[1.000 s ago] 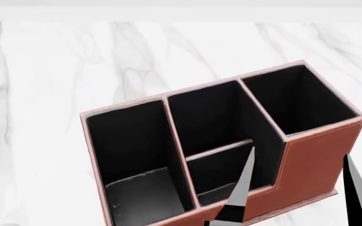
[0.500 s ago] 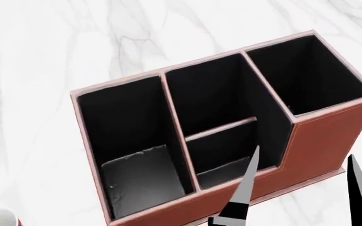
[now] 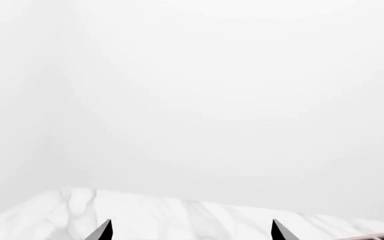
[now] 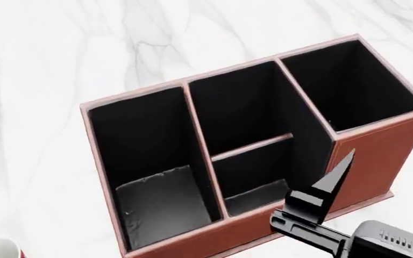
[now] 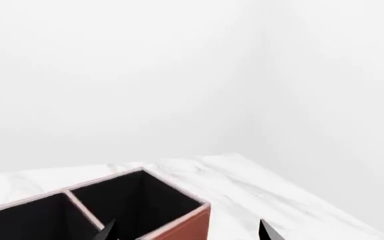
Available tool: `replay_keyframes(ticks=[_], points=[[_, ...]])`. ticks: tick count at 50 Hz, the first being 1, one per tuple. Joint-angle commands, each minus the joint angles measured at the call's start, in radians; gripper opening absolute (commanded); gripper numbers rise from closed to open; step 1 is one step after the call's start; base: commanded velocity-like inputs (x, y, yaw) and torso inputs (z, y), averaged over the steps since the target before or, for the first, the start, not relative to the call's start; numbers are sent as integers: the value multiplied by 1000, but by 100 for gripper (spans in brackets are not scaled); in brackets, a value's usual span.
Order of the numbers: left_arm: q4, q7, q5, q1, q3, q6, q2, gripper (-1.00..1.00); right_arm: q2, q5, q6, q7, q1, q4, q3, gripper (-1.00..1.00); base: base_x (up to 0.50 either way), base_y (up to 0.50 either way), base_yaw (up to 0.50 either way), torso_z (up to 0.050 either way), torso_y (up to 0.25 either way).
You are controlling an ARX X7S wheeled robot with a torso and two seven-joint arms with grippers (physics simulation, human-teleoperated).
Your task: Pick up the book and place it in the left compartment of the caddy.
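Caddy [image 4: 264, 156] rests on marble surface [image 4: 63, 54]; left compartment [image 4: 152, 177] holds nothing; book not visible in any view; right tool [image 5: 186, 231] fingers apart, near caddy front; left tool [image 3: 192, 231] fingers apart.

Caddy [image 4: 378, 161]: reddish-brown outer walls, pale pink rims, black lining; left compartment [image 4: 165, 207] floor grey-black with a mottled sheen, its walls plain black. Table [image 4: 41, 80]: white marble with faint grey veining, the same pattern in both wrist views under a blank whitish backdrop. Right gripper [image 4: 332, 183]: black finger with a grey highlight along one face, dark grey ribbed body behind it; a white rim with a red edge, too little to identify, at the head view's lower left corner.
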Motion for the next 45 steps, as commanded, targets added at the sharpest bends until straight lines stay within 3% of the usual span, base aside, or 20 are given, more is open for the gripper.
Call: replay_keyframes(ticks=[1,19,27,45], points=[[-10,-6,-26,4,-11,11,1,100,-55,-75,152,127,121,40,12,100,0,0,0,0,0],[-15,-6,-50,16,-22,31,-6,100,-115,4,96,366,246,160,92,100,0,0,0,0,0],[-14,-10,-62,15,-30,32,-14,100,-127,161,83,537,294,220,168,100,0,0,0,0,0],[-10,-17,-79,12,-32,37,-25,100,-121,369,3,866,355,366,174,100,0,0,0,0,0]])
